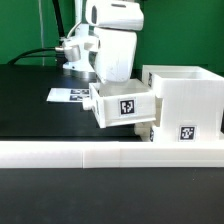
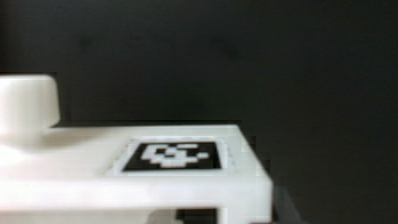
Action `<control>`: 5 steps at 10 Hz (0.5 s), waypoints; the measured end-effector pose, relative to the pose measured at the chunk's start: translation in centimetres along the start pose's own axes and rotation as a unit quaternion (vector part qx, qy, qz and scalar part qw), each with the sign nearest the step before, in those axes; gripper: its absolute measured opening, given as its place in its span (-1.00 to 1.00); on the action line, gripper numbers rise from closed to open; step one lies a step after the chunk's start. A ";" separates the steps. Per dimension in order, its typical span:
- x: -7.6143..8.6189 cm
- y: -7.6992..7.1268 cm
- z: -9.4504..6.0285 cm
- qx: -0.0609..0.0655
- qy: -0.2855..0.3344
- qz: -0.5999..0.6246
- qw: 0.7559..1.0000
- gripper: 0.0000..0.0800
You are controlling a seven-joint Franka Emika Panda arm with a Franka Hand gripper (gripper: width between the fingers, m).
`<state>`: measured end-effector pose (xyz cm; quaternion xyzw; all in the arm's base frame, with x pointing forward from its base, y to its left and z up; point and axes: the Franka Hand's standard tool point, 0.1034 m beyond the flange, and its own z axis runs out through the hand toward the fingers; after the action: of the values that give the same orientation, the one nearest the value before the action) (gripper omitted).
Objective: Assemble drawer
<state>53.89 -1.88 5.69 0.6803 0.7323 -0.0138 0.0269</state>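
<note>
- Small box [image 1: 125, 106]: smooth matte white plastic, rectangular, w/ a sq. black-and-white marker on the face toward the exterior cam. It sits a bit tilted.
- Casing [image 1: 186, 100]: bigger and cube-shaped, same white plastic, open at top w/ thin walls. Its own small marker is low on the front.
- Gripper [image 1: 117, 84]: white glossy hand on the arm [image 1: 112, 30], directly over the small box, lower end at the box's top edge. Fingers are clamped.
- Small box is at the casing's side toward the exterior view's left. It looks right against the casing, but actual contact is unclear.
- Casing stands on the black matte table [image 1: 30, 115], just behind the long low white border wall [image 1: 60, 153]. The small box hangs above the table.
- Marker board [image 1: 72, 96]: thin, flat, white w/ printed tags. It lies on the table behind the box, toward the exterior view's left.
- Wrist view: close, blurry flat white face of the drawer [image 2: 71, 175] w/ a sq. marker. A rounded white block [image 2: 27, 100] rises at one edge. Can't tell which of the 2 parts this is.
</note>
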 end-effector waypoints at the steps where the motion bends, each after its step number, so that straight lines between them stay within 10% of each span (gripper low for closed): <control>1: 0.0 -0.1 0.0 0.025 -0.006 -0.002 1.000 -0.88; 4: 0.0 0.1 -0.1 0.024 -0.006 -0.002 1.000 -0.88; 5: -0.1 -0.3 0.0 0.047 -0.010 -0.003 0.999 -0.88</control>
<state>53.59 -1.97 5.69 0.6788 0.7322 -0.0551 0.0024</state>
